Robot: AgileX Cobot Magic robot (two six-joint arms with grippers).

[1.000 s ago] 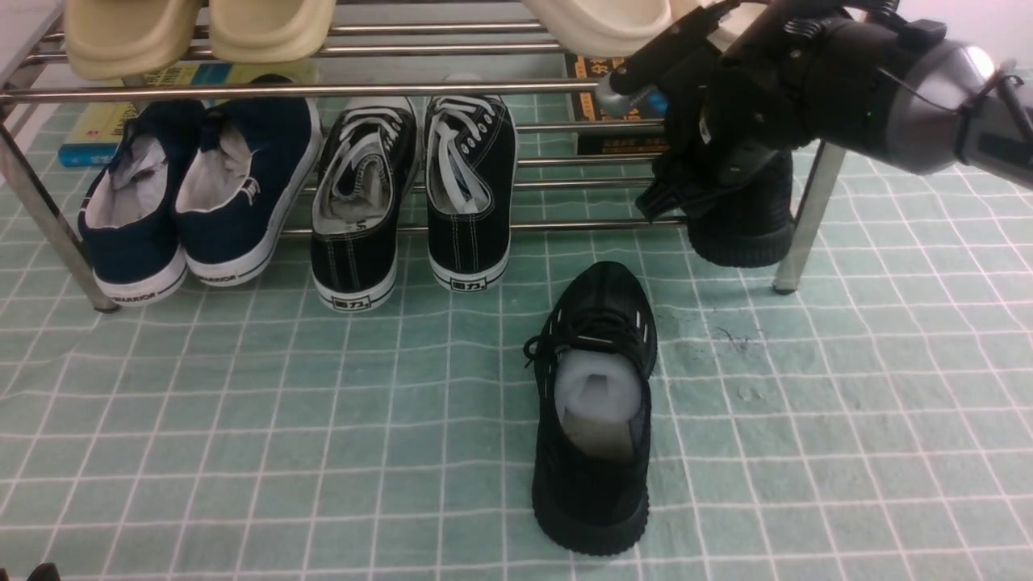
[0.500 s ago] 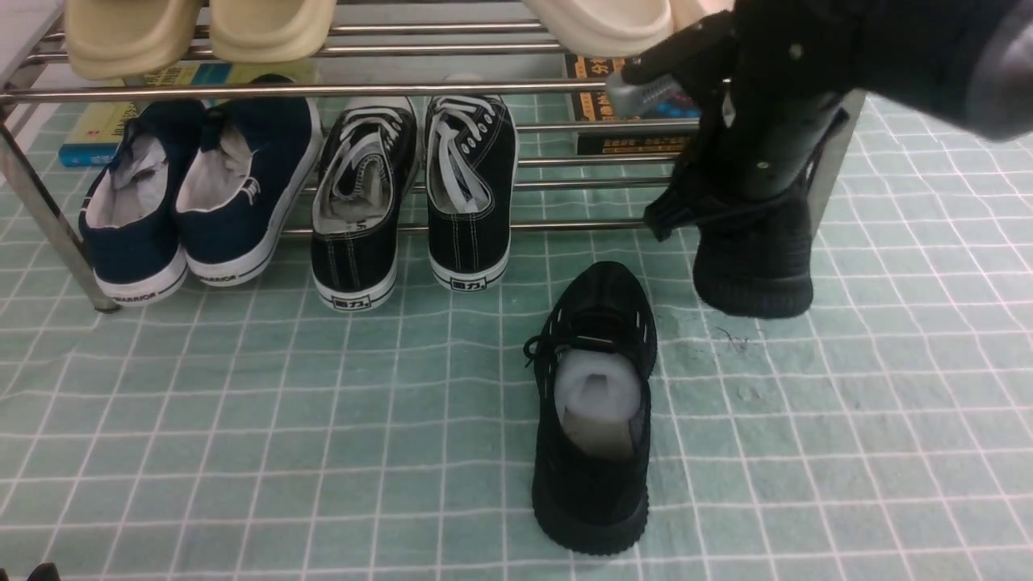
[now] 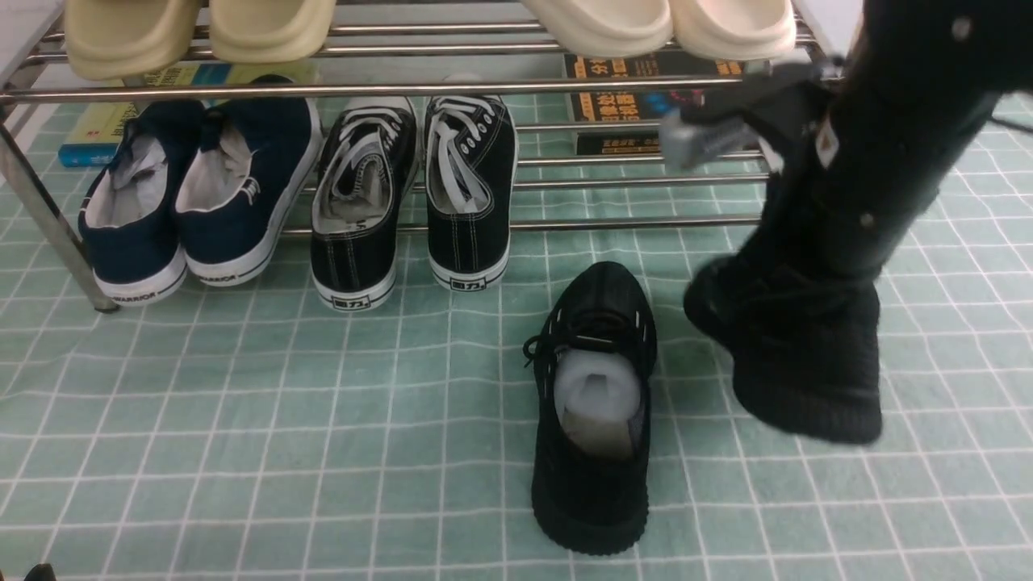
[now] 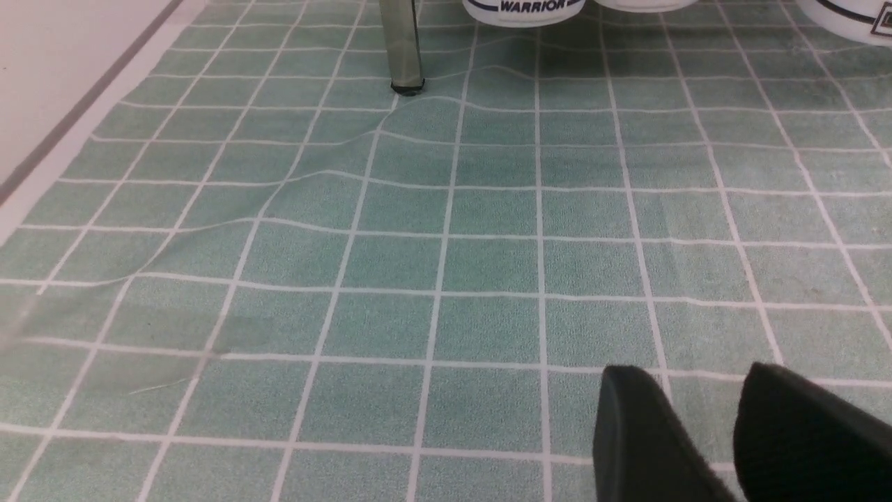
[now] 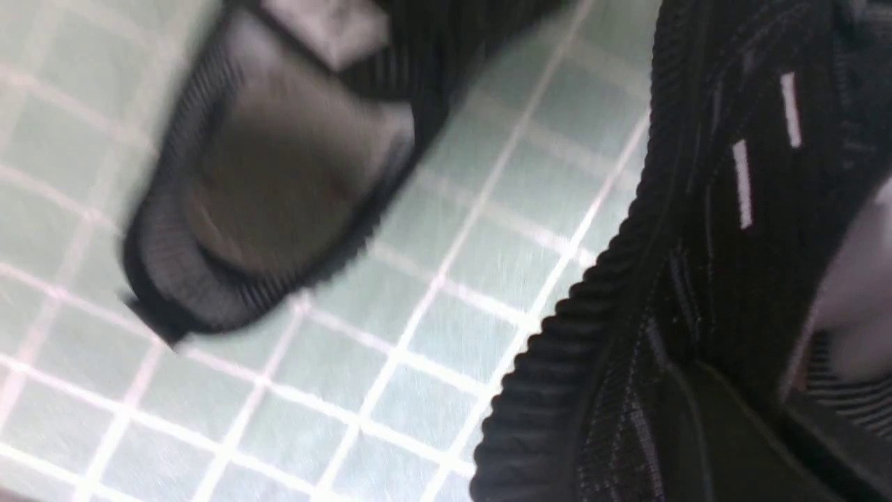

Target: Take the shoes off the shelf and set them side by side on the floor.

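Note:
One all-black mesh shoe [image 3: 593, 411] stands on the pale green gridded floor [image 3: 242, 420], heel toward me, with white paper stuffing inside. Its mate [image 3: 799, 355] hangs tilted above the floor to its right, in front of the steel shelf [image 3: 323, 89]. My right gripper [image 5: 752, 404] is shut on this shoe's [image 5: 697, 279] collar; in the front view the arm hides the jaws. The right wrist view also shows the floor shoe [image 5: 279, 160], blurred. My left gripper [image 4: 697, 380] hovers open over bare floor, holding nothing.
Navy slip-ons [image 3: 202, 194] and black canvas sneakers with white laces [image 3: 411, 194] sit on the shelf's lower tier. Beige slippers [image 3: 202, 28] rest on top. Books [image 3: 637, 105] lie behind. A shelf leg [image 4: 404, 49] stands by a wrinkle in the covering.
My right gripper closed on the second black shoe, lifted it off the shelf's lower tier, and carried it forward over the floor, right of the first shoe.

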